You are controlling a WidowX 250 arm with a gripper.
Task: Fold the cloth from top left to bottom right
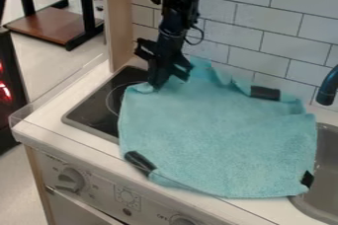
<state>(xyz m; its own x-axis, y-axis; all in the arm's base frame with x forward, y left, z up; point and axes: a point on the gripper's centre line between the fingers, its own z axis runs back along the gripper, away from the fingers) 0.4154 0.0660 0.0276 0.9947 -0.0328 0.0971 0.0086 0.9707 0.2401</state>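
A turquoise cloth lies spread over the counter, covering part of the stove top at its left and reaching the sink's edge at its right. Its back edge is wavy and raised against the tiled wall. Black patches show on the cloth at the back right, front left and right corner. The black gripper points down at the cloth's top left corner, touching it. Whether any cloth is held there cannot be made out, and the gripper covers part of that corner.
The dark stove top shows left of the cloth. At the right are a metal sink and a dark faucet. Tiled wall stands close behind the cloth, with a wooden post at the left. Knobs line the front.
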